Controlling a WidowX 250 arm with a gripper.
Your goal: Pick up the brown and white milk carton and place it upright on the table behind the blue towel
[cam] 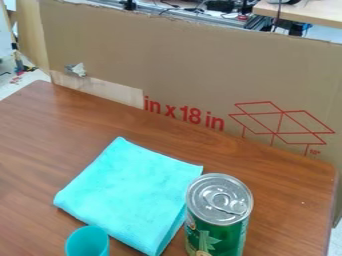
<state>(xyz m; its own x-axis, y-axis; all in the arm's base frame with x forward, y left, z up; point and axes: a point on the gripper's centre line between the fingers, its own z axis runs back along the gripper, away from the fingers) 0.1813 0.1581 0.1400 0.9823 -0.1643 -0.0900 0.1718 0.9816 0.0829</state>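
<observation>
A folded turquoise cloth lies flat on the brown wooden table. Just right of the cloth, a green can with a silver pull-tab lid stands upright, overlapping the cloth's right corner in the picture; whether the two touch, I cannot tell. A teal cup is at the bottom edge, in front of the cloth's lower left side and partly cut off by the frame.
A tall cardboard sheet with red print stands along the table's far edge. Behind it are cables, equipment and a light wooden desk. The table's right edge runs down beyond the can.
</observation>
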